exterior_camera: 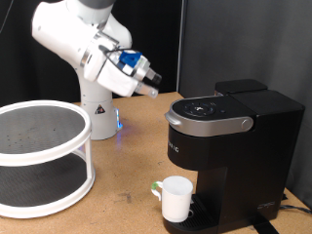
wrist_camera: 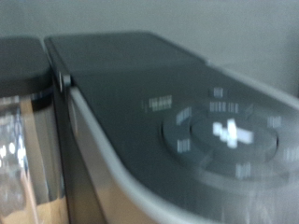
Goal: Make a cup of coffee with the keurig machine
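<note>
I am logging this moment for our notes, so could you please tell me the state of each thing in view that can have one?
keurig machine: lid down, closed; button panel lit in the wrist view.
cup: upright on the drip tray under the machine's head, handle towards the exterior view's left.
hand: in the air, to the exterior view's left of the machine's head, holding nothing visible.
white two-tier rack: standing upright at the exterior view's left.

Ext view evenly lit, dark backdrop, sharp; wrist view dim, motion-blurred, soft throughout.
</note>
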Tool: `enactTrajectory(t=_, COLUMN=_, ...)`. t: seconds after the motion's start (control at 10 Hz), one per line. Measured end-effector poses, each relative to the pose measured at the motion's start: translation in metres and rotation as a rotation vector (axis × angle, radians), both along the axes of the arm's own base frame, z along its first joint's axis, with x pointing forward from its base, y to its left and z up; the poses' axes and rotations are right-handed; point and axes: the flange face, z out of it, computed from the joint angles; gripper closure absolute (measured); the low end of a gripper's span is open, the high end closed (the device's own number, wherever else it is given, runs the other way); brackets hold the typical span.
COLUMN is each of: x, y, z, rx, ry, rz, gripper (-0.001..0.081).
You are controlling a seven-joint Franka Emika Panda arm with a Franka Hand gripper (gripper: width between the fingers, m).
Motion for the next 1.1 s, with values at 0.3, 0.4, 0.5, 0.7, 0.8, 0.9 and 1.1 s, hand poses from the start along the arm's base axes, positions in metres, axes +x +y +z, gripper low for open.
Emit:
enactTrajectory(t=0.3, x=-0.002, y=0.01, z=0.037, rx=0.051, ry=-0.016, rz=-0.035, gripper=0.0001)
enactTrajectory(t=0.4, x=-0.002, y=0.009, z=0.036, rx=0.046, ry=-0.014, rz=-0.031, gripper=0.0001)
enactTrajectory(t=0.5, x=-0.001, y=0.01, z=0.037, rx=0.059, ry=-0.04, rz=-0.039, gripper=0.0001)
enactTrajectory(t=0.7, x=0.008, y=0.017, z=0.053, rx=0.072, ry=-0.084, rz=-0.046, gripper=0.0001)
enactTrajectory(t=0.8, x=0.012, y=0.026, z=0.064, rx=-0.013, ry=-0.066, rz=0.015, gripper=0.0001)
enactTrajectory(t=0.9, x=0.016, y=0.036, z=0.076, rx=-0.13, ry=-0.027, rz=0.078, gripper=0.0001)
enactTrajectory(t=1.1, x=0.025, y=0.059, z=0.095, rx=-0.352, ry=0.052, rz=0.163, gripper=0.0001)
